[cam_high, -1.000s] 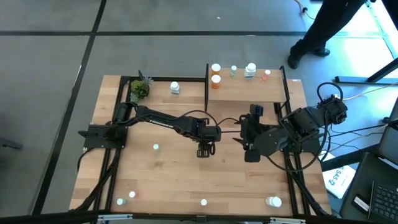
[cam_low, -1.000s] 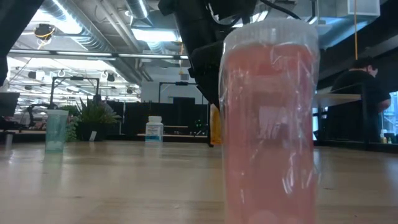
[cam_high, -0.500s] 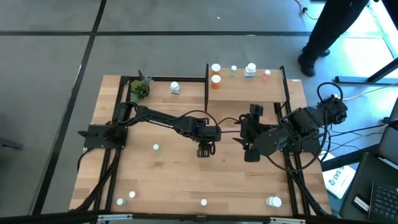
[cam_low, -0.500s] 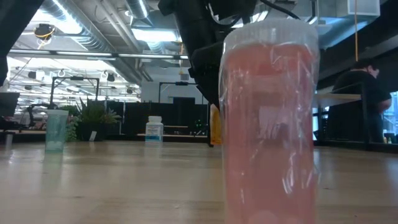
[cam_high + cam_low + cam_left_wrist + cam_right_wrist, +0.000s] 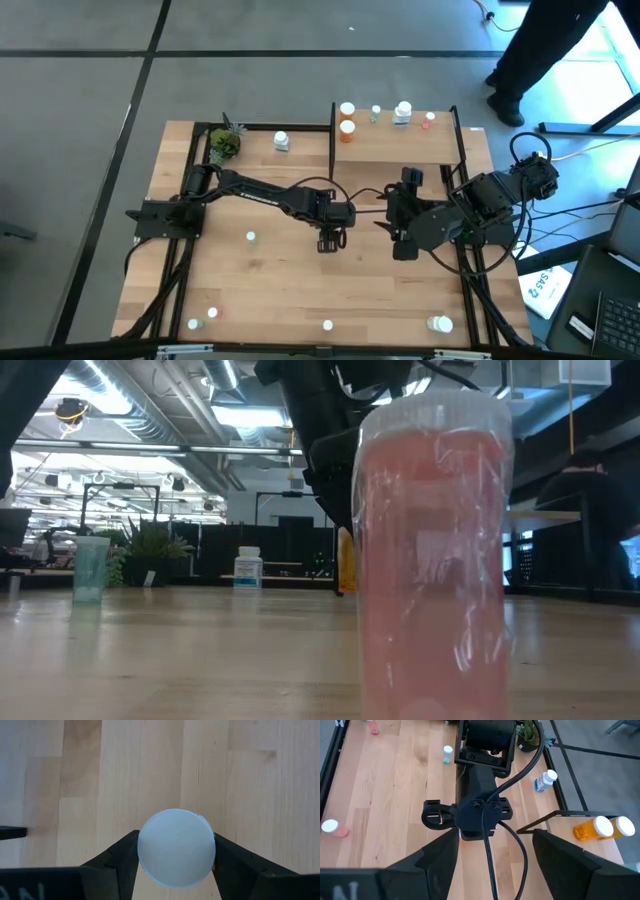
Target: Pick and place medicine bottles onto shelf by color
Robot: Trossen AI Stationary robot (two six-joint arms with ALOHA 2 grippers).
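Change since the earlier frame: both arms and every bottle unmoved; only the person (image 5: 545, 45) at the upper right of the overhead frame has shifted further right.

Left claw (image 5: 330, 240): centre of the overhead frame, pointing down at the counter (image 5: 270, 290). Its wrist camera shows both fingers (image 5: 117, 862) pressed against the sides of a white-capped bottle (image 5: 176, 847), clamped on it. Body colour orange, showing below the cap.

Right claw (image 5: 388, 218): just right of the left claw, fingers apart, holding nothing, waiting.

Step in hand, by judgement: a bottle gripped but not yet carried. Next move calls for a lift clear of the counter, then a carry toward the shelf (image 5: 395, 145) at upper centre-right, set down beside bottles of matching colour.

Shelf stock: two orange bottles (image 5: 346, 120) at its left end, a small green bottle (image 5: 376, 114), a white bottle (image 5: 402, 112), a pinkish bottle (image 5: 429, 120) at the right.

Counter stock: white bottle (image 5: 281, 141) upper left beside the potted plant (image 5: 226, 143); small bottles at middle left (image 5: 250, 237), lower left (image 5: 203, 318), lower centre (image 5: 328, 325) and lower right (image 5: 440, 323).

Table-level frame: a pink bottle (image 5: 435, 560) with a clear cap fills the right half, upright.
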